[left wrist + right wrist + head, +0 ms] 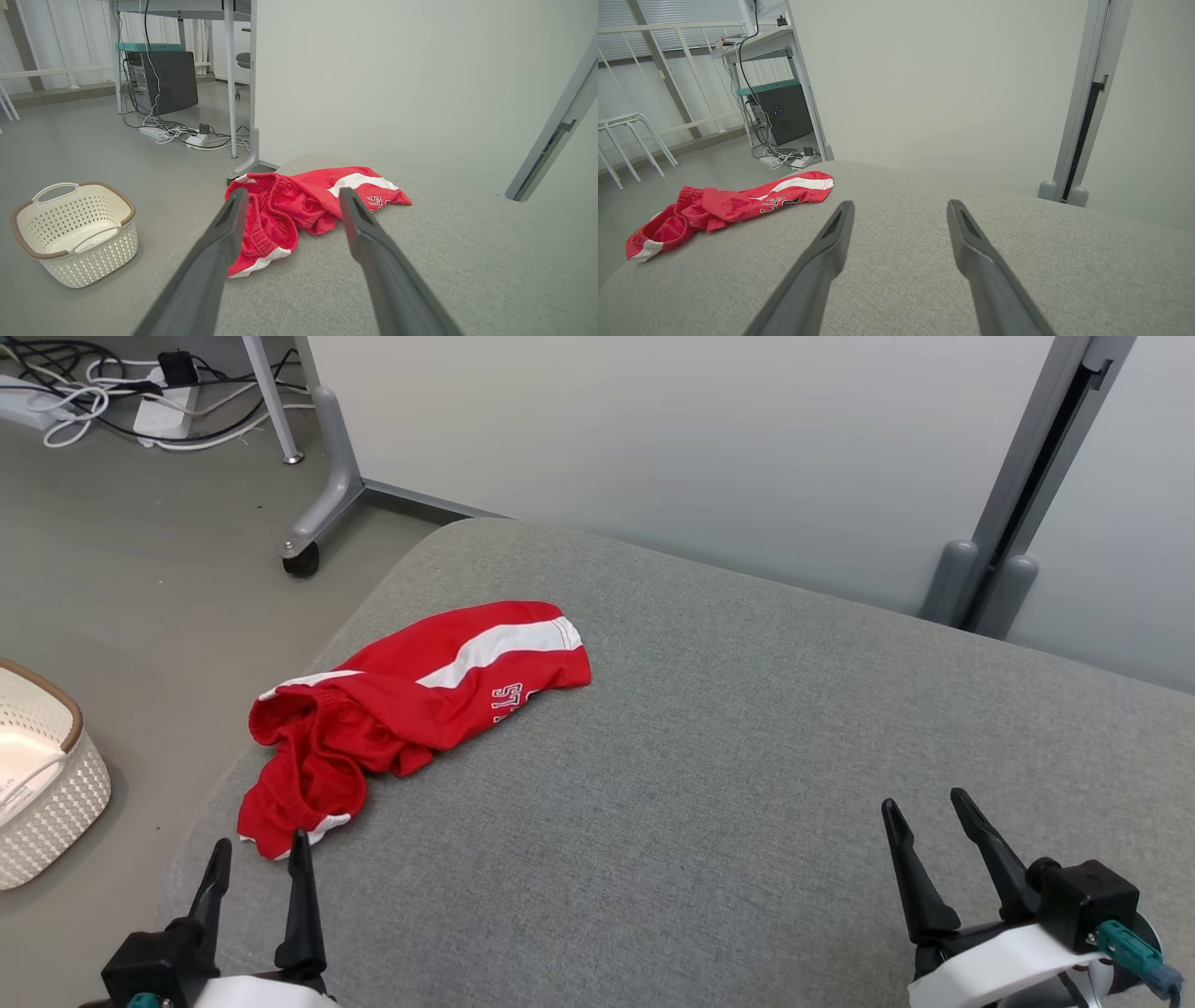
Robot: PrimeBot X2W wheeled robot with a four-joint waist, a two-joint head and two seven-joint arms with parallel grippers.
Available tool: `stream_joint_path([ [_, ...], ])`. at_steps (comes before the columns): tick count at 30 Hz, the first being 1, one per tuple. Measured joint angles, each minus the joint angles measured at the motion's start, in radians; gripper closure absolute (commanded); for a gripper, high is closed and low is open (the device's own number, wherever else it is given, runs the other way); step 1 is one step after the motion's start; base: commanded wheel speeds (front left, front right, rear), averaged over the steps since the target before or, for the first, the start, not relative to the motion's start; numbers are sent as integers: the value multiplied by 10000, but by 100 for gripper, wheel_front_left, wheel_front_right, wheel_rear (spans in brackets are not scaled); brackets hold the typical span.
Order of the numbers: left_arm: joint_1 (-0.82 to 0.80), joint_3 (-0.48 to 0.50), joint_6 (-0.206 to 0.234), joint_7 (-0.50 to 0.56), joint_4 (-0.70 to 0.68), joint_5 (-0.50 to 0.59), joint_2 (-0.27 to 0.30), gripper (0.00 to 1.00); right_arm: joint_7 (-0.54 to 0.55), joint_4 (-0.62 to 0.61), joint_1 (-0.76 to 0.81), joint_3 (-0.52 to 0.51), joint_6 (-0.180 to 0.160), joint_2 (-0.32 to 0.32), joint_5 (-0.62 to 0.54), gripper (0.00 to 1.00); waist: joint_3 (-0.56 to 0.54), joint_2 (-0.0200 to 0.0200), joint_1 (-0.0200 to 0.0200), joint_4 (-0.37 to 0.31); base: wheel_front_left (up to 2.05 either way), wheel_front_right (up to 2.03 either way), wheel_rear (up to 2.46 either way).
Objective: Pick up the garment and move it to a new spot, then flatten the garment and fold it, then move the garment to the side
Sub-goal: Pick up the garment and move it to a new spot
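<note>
— While the crumpled red satin garment with white stripes (420, 705) lay bunched near the left edge, where should you have gone in?
— Your left gripper (260, 841) hovered just short of its waistband, fingers spread wide and empty. You'd have done best to pinch one thick fold there. Your right gripper (924, 799) was equally spread, well apart.
— And the surroundings?
— A grey cloth-covered table top was underneath, with a white lattice basket (79, 793) on the floor beside it.
</note>
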Motion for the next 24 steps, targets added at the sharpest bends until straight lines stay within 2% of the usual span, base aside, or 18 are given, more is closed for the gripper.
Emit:
stream_joint_path([
  [2,-1,12,-4,165,-58,-215,-84,0,0,-6,-16,17,0,-19,-2,0,35,-1,0,21,0,0,0],
  [6,-347,207,-36,792,-148,-464,119,0,17,-128,-206,140,0,-125,-69,0,200,0,0,-28,0,0,0],
  [7,-708,349,12,1306,-115,-732,203,0,17,-330,-455,272,0,-282,-140,0,353,0,1,-108,0,0,0],
  [15,-2528,926,0,3152,232,-1494,966,0,221,-988,-1452,426,0,-836,-226,0,1300,-1,0,-565,0,0,0],
  [24,-5122,1530,-420,5574,2694,-2865,1954,0,449,-1726,-2191,293,0,-1072,-360,0,2723,0,0,-1115,0,0,0],
])
